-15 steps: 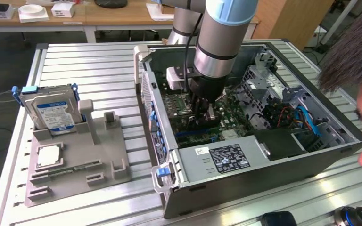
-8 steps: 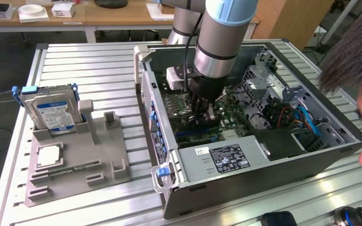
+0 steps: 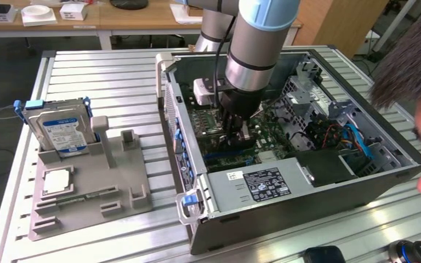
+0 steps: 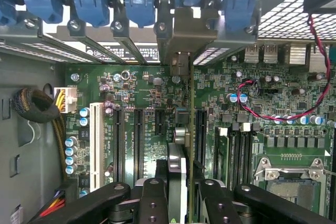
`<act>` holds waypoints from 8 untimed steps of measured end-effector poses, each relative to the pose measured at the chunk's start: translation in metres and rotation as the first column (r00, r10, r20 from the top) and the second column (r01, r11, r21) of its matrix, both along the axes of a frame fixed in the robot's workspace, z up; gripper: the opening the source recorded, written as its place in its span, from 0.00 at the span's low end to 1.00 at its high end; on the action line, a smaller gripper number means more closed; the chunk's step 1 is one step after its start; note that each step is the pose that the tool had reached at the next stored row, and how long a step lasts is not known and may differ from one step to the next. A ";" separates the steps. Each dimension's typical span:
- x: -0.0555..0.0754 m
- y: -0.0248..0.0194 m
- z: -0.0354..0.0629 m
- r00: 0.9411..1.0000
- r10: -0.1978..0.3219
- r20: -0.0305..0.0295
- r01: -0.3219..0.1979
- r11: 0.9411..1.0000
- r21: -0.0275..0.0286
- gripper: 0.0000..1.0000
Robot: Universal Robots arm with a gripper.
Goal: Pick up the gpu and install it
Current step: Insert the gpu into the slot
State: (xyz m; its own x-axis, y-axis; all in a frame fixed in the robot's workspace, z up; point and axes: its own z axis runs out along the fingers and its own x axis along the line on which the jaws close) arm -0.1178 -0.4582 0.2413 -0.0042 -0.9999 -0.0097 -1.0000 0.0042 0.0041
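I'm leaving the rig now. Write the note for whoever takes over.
Gripper: down inside the open computer case, jaws shut on the gpu, held edge-on.
Gpu: standing upright over the motherboard, its metal end up at the rear slot brackets, its lower edge along one of the black expansion slots. Whether it is fully seated cannot be told.
Other parts: the hard drive stands in the grey holder on the table, untouched.
Done: gpu picked up and brought into the case.
Left: confirm seating, then release.
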 end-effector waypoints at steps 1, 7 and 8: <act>0.000 0.0000 -0.0003 1.000 0.000 0.000 0.000 1.000 0.000 0.28; 0.000 0.0001 -0.0009 1.000 0.000 0.000 0.000 1.000 0.000 0.28; 0.000 0.0001 -0.0010 1.000 0.000 0.000 0.000 1.000 0.000 0.28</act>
